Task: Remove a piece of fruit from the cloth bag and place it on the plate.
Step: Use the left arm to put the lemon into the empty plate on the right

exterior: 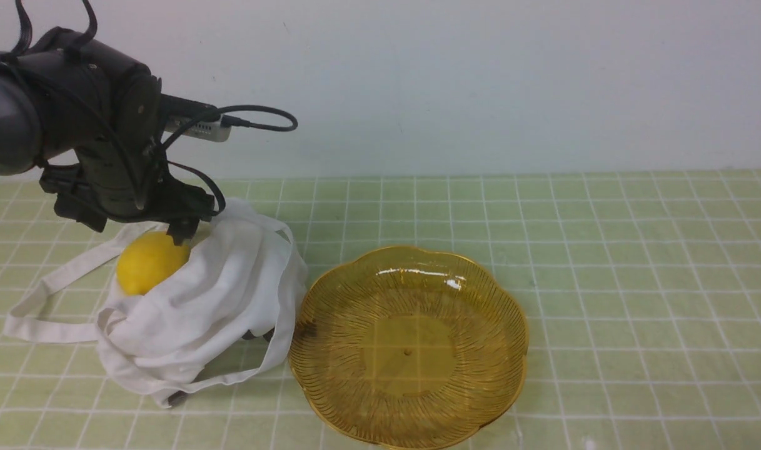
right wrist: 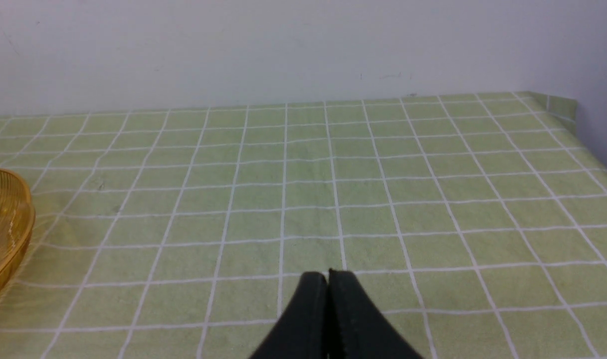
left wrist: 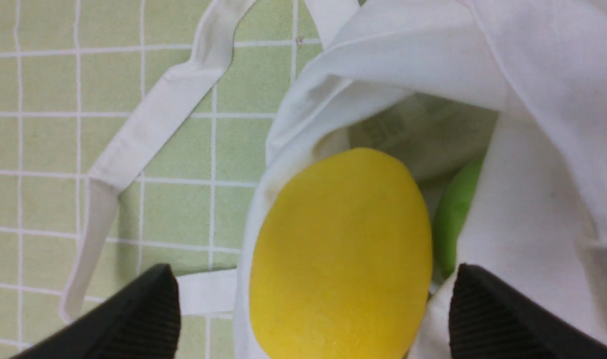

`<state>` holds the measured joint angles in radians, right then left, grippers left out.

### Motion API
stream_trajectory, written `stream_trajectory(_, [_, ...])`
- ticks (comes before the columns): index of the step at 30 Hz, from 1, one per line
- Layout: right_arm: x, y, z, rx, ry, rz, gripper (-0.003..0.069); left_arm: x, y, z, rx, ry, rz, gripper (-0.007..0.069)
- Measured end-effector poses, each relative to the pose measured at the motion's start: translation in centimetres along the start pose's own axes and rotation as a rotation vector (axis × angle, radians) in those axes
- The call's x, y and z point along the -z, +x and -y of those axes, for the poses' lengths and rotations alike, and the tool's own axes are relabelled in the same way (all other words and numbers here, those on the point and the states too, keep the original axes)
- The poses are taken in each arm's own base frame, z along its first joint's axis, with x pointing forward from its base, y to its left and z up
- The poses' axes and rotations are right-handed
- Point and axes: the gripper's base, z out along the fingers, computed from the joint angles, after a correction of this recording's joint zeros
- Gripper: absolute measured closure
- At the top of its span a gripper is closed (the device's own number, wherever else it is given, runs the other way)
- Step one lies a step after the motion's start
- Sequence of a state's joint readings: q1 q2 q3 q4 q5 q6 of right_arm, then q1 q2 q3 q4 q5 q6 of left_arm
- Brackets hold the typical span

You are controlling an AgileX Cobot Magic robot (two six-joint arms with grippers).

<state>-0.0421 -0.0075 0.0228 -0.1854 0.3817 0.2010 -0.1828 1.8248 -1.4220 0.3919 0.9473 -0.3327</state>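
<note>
Front view: the left gripper (exterior: 132,224) hangs just above the mouth of a white cloth bag (exterior: 211,312) lying on a green checked tablecloth (exterior: 605,250). A yellow lemon (exterior: 147,262) sits in the bag's opening, half showing. The amber scalloped plate (exterior: 474,275) lies just beside the bag, toward the robot's right, with nothing on it.

Left wrist view: the two black fingers (left wrist: 148,314) stand wide apart, one on each side of the lemon and touching nothing. A green fruit (left wrist: 455,219) lies tucked beside the lemon, and a strap handle (left wrist: 133,134) trails across the cloth. A good grasp likely means lowering straight down until the pads bracket the lemon's widest part, keeping clear of the bag's rim fabric and the green fruit.

Right wrist view: the right gripper (right wrist: 328,281) has its jaws pressed together, holding nothing, over bare tablecloth, well away from the bag.
</note>
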Motion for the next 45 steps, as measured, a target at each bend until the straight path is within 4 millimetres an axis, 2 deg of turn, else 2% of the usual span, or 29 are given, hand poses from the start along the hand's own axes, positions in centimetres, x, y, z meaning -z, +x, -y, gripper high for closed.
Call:
stream_trajectory(3, [0.0,0.0,0.0,0.000,0.000,0.000,0.0673,-0.4,0.1,0.2,0.010,0.010,-0.018,-0.0013])
stream_trajectory(10, [0.0,0.0,0.0,0.000,0.000,0.000,0.0673,-3.1,0.3,1.1,0.007,0.010,-0.070,0.0087])
stream_trajectory(16, [0.0,0.0,0.0,0.000,0.000,0.000,0.0673,-4.2,0.4,1.5,0.009,0.003,-0.095,0.0164])
stream_trajectory(29, [0.0,0.0,0.0,0.000,0.000,0.000,0.0673,-4.2,0.3,1.5,0.014,0.006,-0.081,0.0178])
stream_trajectory(31, [0.0,0.0,0.0,0.000,0.000,0.000,0.0673,-3.7,0.2,1.3,0.018,0.008,-0.068,0.0178])
stream_trajectory(37, [0.0,0.0,0.0,0.000,0.000,0.000,0.0673,-0.3,-0.2,0.2,0.039,0.010,0.015,0.0181])
stream_trajectory(45, [0.0,0.0,0.0,0.000,0.000,0.000,0.0673,6.3,-1.2,-2.5,0.076,-0.043,0.134,0.0181])
